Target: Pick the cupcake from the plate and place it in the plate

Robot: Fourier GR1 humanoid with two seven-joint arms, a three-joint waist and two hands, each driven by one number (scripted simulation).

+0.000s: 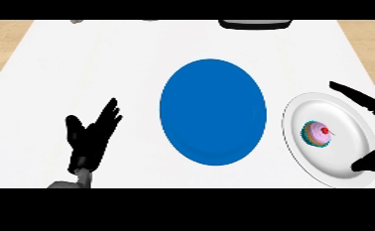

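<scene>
A cupcake (319, 134) with pink icing, a red cherry and a teal wrapper stands on the white plate (311, 108) at the right edge of the counter. A bare blue plate (213, 112) lies in the middle. Only parts of my right hand (353, 95) show at the right edge: straight fingers over the white plate's far rim and the thumb at its near rim, both apart from the cupcake. My left hand (92, 138) rests open at the lower left, fingers up, well left of the blue plate.
The white counter (95, 61) spreads wide around the plates. A dark object (255, 24) sits at the far edge, right of centre, and small dark bits show at the far left edge. Wooden floor shows past both far corners.
</scene>
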